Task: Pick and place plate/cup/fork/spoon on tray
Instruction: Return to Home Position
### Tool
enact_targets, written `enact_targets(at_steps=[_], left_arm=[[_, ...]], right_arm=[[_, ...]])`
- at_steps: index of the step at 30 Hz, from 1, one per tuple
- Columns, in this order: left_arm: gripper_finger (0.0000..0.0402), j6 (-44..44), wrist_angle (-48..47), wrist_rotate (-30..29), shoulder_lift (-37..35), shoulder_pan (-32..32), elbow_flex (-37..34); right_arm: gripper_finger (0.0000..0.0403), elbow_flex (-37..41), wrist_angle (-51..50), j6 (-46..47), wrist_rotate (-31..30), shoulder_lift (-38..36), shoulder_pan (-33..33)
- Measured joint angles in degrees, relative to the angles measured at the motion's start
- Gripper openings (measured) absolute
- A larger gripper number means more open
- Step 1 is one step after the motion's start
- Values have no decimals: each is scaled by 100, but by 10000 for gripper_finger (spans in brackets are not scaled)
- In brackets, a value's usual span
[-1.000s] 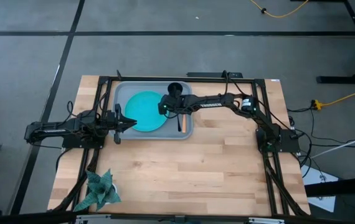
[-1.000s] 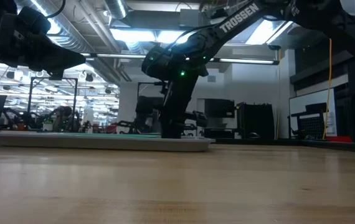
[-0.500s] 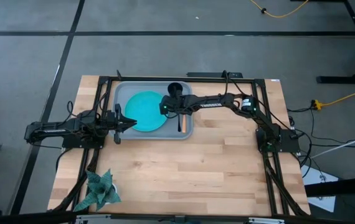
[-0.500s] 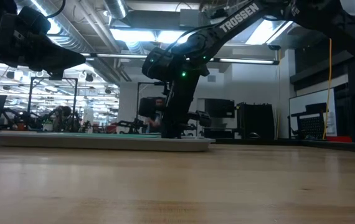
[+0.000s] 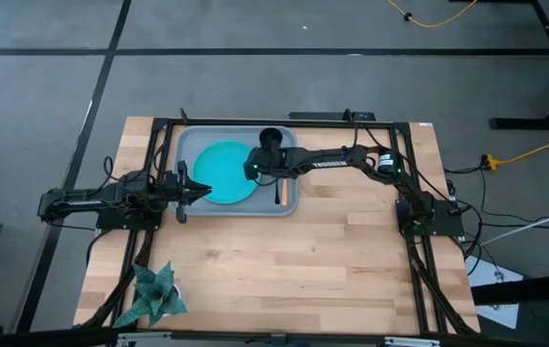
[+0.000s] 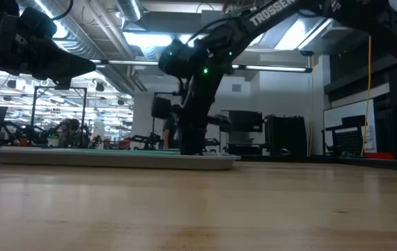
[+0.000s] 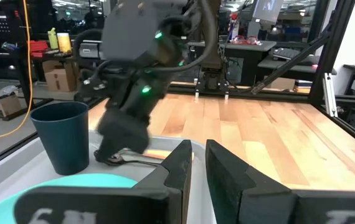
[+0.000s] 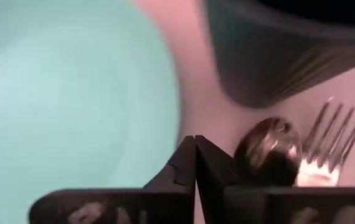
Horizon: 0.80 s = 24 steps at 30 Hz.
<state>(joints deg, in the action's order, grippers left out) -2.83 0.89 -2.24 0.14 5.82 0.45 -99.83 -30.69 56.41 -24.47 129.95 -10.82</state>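
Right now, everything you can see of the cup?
The cup is a small dark cylinder, plastic-looking, slightly tapered toward its base. It stands upright, open end up, on the tray near its rim, close beside the plate. The spoon bowl and fork tines lie just short of its base. No gripper holds it.

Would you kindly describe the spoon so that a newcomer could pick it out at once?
On the grey-blue tray at the far side of the table, look between the turquoise plate and the fork, just by the dark cup. The spoon there is dark with an oval bowl, whereas the fork shows silver tines.
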Motion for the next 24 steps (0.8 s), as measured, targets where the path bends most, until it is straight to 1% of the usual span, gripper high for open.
enact_targets(at_steps=[4, 8, 11, 15, 20, 24], left_arm=[[41, 0, 1, 1, 1, 0, 0], [41, 0, 0, 0, 0, 2, 0], [41, 0, 2, 0, 2, 0, 1], [41, 0, 2, 0, 1, 1, 2], [41, 0, 2, 0, 0, 0, 0], [41, 0, 2, 0, 0, 1, 1]], right_arm=[[4, 2, -167, -687, -24, -259, 218], [4, -4, -449, -1971, -149, -433, 505], [5, 0, -498, -2545, -145, -571, 712], [11, -8, -500, -2880, -141, -617, 951], [15, -4, -521, -3010, -149, -610, 1188], [16, -7, -778, -3013, -144, -610, 1284]])
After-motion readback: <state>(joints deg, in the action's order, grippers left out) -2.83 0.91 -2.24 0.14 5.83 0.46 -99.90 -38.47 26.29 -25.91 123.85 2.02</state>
